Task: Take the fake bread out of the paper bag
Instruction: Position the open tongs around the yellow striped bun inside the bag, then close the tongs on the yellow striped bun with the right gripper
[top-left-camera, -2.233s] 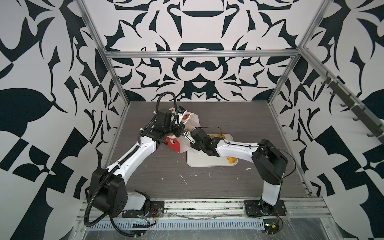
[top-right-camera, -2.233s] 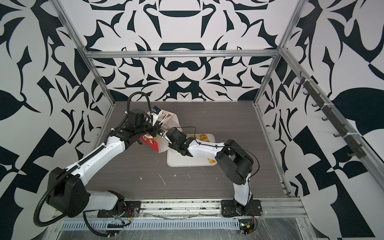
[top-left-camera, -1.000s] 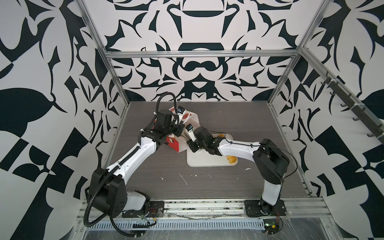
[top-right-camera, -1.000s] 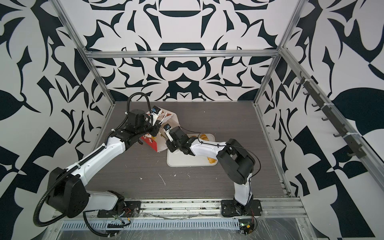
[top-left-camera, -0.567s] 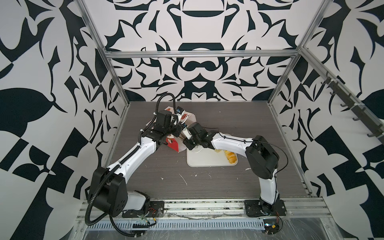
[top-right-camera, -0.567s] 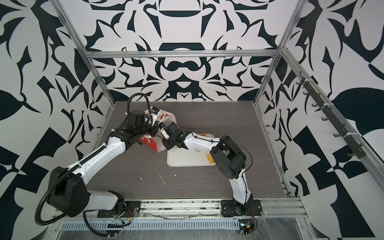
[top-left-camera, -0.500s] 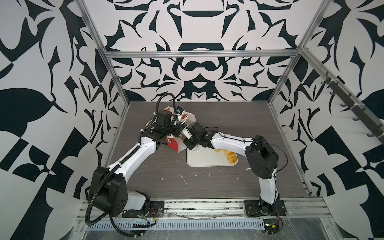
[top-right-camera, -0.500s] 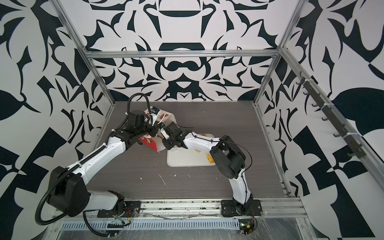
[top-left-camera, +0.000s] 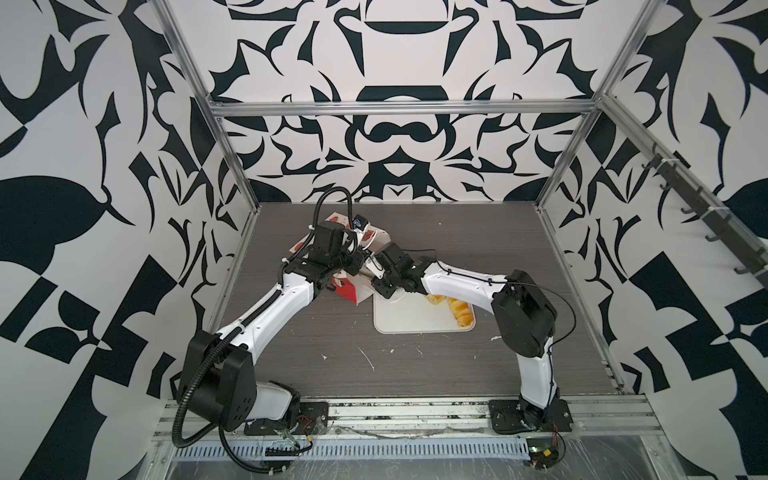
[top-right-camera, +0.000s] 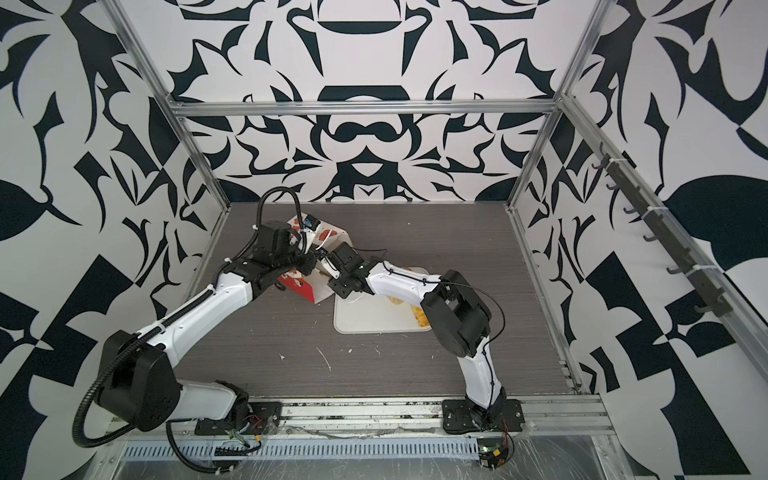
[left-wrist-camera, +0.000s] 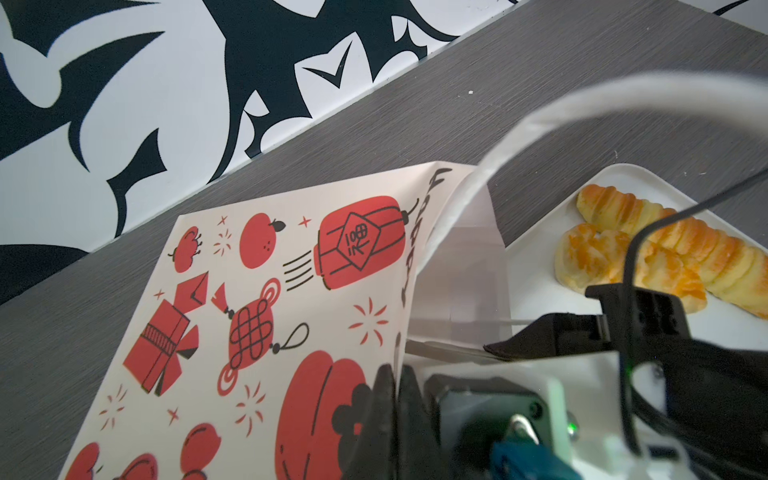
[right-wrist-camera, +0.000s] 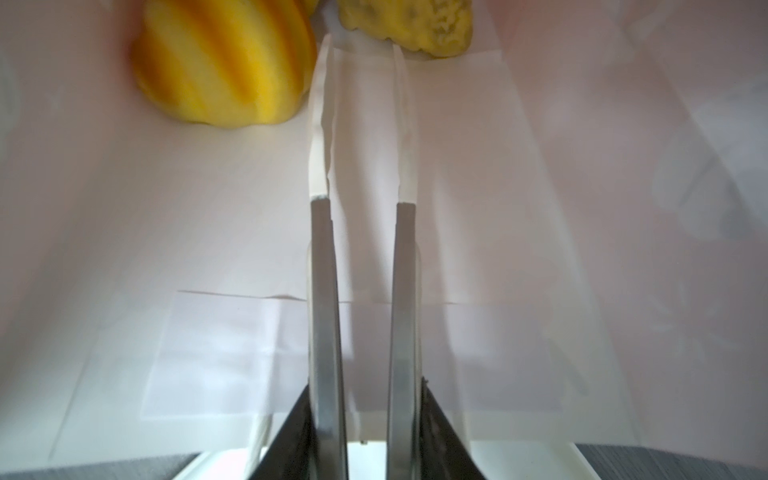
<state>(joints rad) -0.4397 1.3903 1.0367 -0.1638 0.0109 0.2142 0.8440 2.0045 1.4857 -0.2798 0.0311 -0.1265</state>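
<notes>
Okay, right gripper (right-wrist-camera: 360, 45) is sitting inside the paper bag (left-wrist-camera: 257, 291), jaws slightly apart, empty, fake bread (right-wrist-camera: 224, 62) lying just deeper; left gripper (left-wrist-camera: 397, 370) clamping its edge.

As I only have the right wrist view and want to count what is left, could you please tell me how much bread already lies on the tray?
Observer: Two pieces show on the tray, a ridged loaf and a knobbly piece beside it.
Operator: Thank you. Is anything steadying the bag?
Observer: Yes, the left jaws are shut on its rim.
Operator: And how does the bag lie?
Observer: It is tipped over, with its mouth facing the tray.
</notes>
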